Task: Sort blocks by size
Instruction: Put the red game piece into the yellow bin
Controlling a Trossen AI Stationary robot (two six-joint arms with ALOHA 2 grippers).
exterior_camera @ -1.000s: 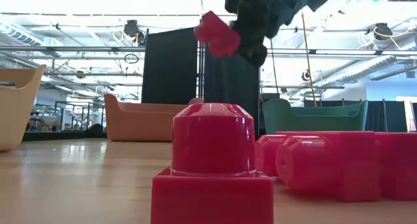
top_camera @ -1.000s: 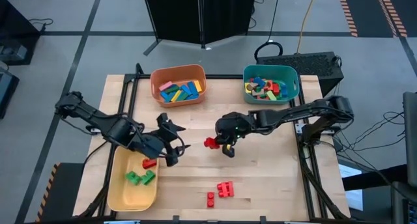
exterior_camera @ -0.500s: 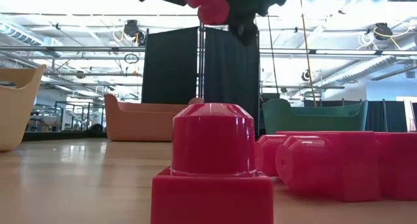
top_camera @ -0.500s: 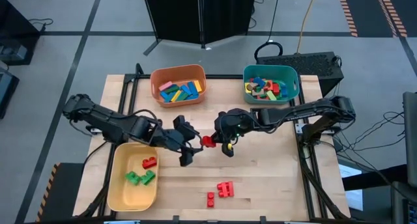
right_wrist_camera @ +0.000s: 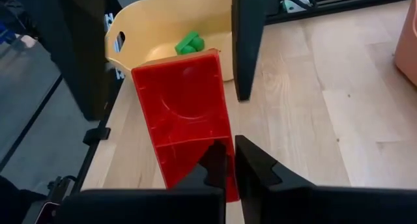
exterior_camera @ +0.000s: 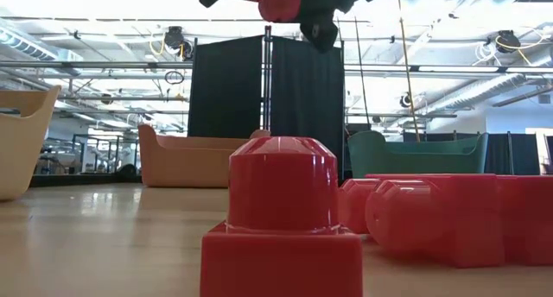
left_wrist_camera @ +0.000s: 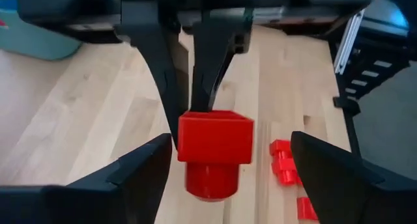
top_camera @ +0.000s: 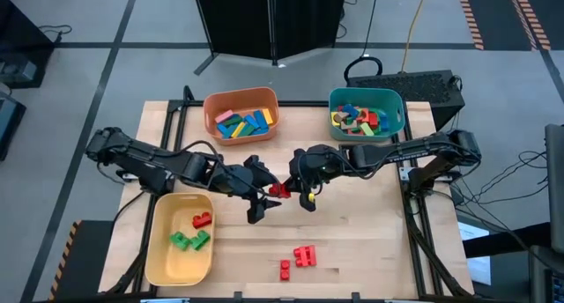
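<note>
A red studded block [left_wrist_camera: 215, 142] hangs above the middle of the table, with my right gripper [top_camera: 288, 190] shut on it. My left gripper [top_camera: 270, 195] is open and comes from the table's left; its fingers [left_wrist_camera: 133, 178] stand on either side of the block, and I see no touch. In the low view the block [exterior_camera: 275, 2] is at the top edge, under the dark grippers. Two red blocks [top_camera: 300, 257] lie on the wood near the front edge. A red and two green blocks [top_camera: 196, 232] lie in the yellow bin [top_camera: 167, 261]. My right gripper pinches one side wall [right_wrist_camera: 225, 185] of the block's hollow underside, one finger inside the hollow and one outside. The fingers slant down from the table's right. The block is lifted clear of the table, with its stud [left_wrist_camera: 210, 180] pointing down.
An orange bin [top_camera: 211, 102] and a teal bin [top_camera: 337, 99] with several coloured blocks stand at the far edge. The yellow bin stands at the front left. In the low view the two red blocks [exterior_camera: 281, 215] fill the foreground.
My left gripper has gone from over the yellow bin's corner toward the table's right, up to the held red block, and has stayed open. My right gripper has lifted the block a little higher.
</note>
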